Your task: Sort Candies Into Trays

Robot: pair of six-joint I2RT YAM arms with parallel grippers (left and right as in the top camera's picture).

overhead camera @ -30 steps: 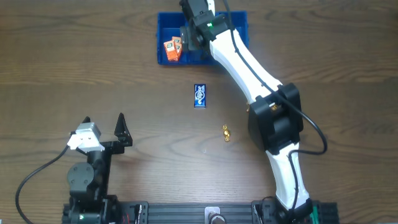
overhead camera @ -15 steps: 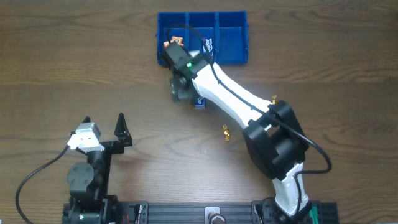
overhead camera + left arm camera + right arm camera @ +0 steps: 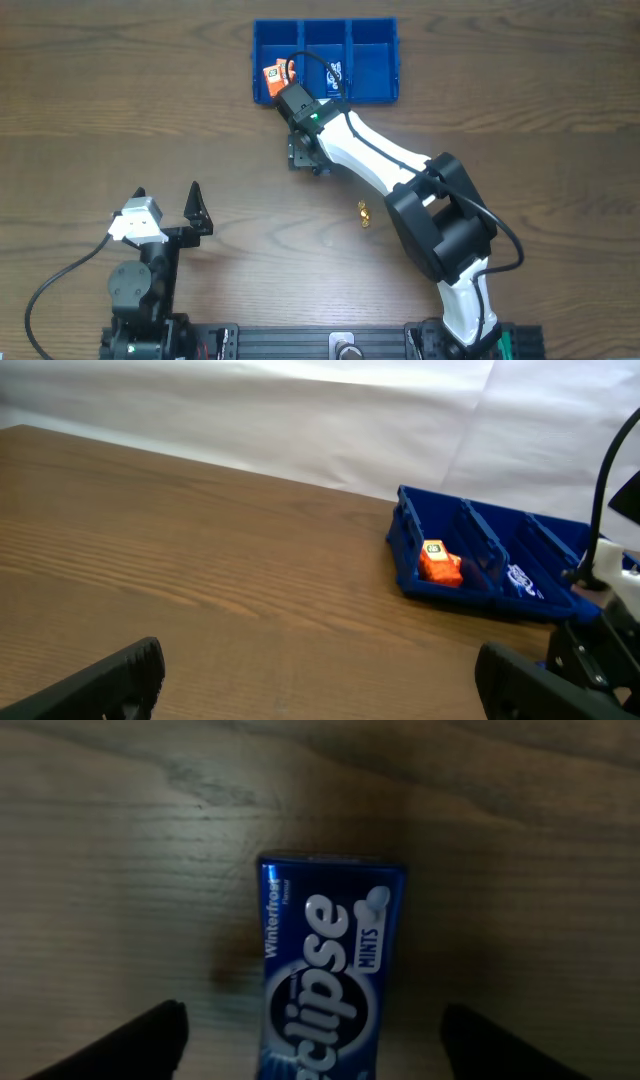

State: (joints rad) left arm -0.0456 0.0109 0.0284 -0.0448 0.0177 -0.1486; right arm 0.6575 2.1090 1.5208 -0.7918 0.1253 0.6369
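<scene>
A blue mint pack (image 3: 330, 970) lies flat on the wooden table. My right gripper (image 3: 312, 1016) hangs open just above it, one finger on each side of the pack; from above this gripper (image 3: 305, 157) sits just below the blue three-compartment tray (image 3: 390, 95). Orange candies (image 3: 276, 76) fill the tray's left compartment and a blue mint pack (image 3: 335, 72) lies in the middle one. A small gold candy (image 3: 364, 214) rests on the table. My left gripper (image 3: 167, 190) is open and empty at the near left.
In the left wrist view the tray (image 3: 405, 550) with its orange candy (image 3: 440, 561) stands ahead, with the right arm (image 3: 600, 630) beside it. Bare wooden table (image 3: 120, 100) stretches left of the tray and right of the right arm.
The right arm has swung from over the tray back toward the near side and come down over the mint pack on the table. The left arm has not moved.
</scene>
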